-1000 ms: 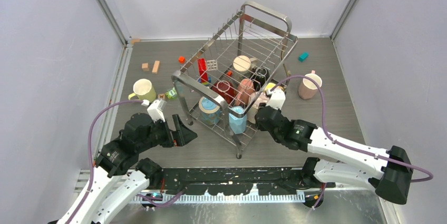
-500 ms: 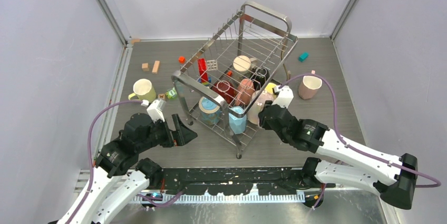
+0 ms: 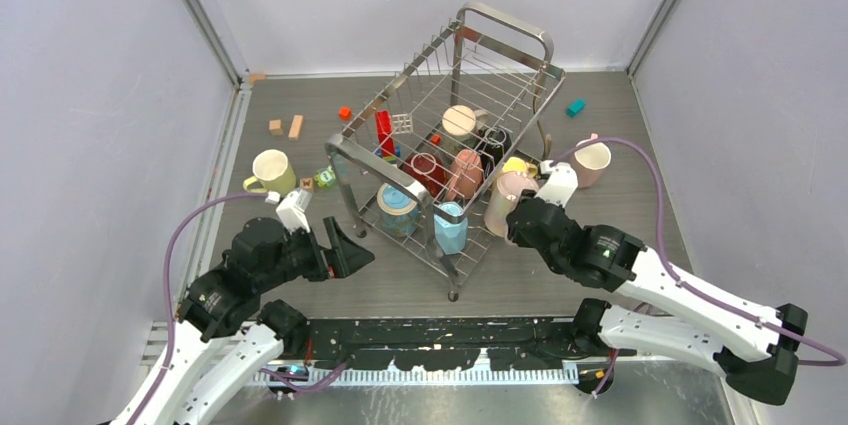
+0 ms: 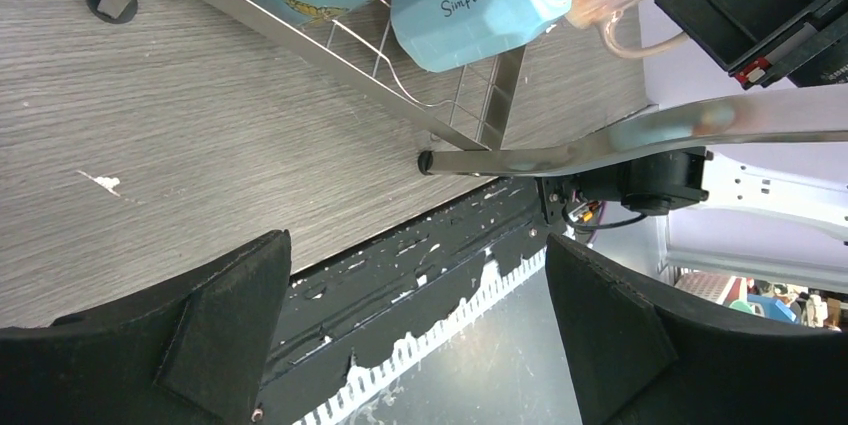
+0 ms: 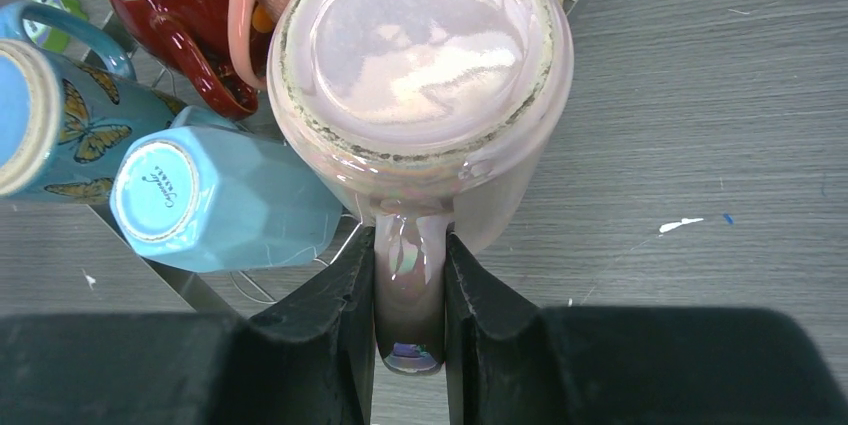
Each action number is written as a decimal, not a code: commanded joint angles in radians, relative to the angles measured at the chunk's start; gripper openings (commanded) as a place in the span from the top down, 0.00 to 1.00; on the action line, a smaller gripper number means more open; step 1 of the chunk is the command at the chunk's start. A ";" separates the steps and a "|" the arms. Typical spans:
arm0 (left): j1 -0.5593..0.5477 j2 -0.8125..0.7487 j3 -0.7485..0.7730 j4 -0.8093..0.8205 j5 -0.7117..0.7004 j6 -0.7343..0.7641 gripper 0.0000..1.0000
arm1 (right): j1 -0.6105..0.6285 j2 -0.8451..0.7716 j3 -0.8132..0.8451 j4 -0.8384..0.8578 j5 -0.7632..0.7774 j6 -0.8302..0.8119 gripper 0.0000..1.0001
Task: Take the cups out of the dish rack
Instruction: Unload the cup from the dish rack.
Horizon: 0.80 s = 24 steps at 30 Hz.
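The silver wire dish rack [image 3: 500, 70] stands mid-table. My right gripper [image 3: 518, 213] is shut on the handle [image 5: 410, 285] of a pale pink cup [image 3: 503, 200], held bottom-up just outside the rack's right wall. Inside the rack lie a butterfly cup [image 3: 398, 207], a light blue cup [image 3: 450, 228], a dark red cup [image 3: 424, 169], a dotted pink one [image 3: 465, 170] and more behind. My left gripper [image 3: 345, 245] stands open and empty by the rack's near left corner, well above the table.
A yellow mug [image 3: 271, 171] stands on the table to the left of the rack and a pink mug [image 3: 590, 162] to its right. Small toy blocks [image 3: 286, 127] and a teal block [image 3: 575, 107] lie at the back. A red block [image 3: 384, 130] is inside the rack.
My right gripper has carried the pale pink cup rightward, away from the rack's right wall. The left arm has barely moved.
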 commanded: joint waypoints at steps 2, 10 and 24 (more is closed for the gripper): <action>0.001 -0.024 0.009 0.054 0.050 -0.023 0.00 | 0.003 -0.071 0.105 -0.004 0.090 0.061 0.99; 0.001 -0.064 0.031 0.104 0.120 -0.081 0.00 | 0.003 -0.160 0.208 -0.164 0.076 0.090 0.99; 0.001 0.101 0.373 0.111 0.168 -0.023 0.00 | 0.003 -0.174 0.527 -0.406 0.123 0.080 0.99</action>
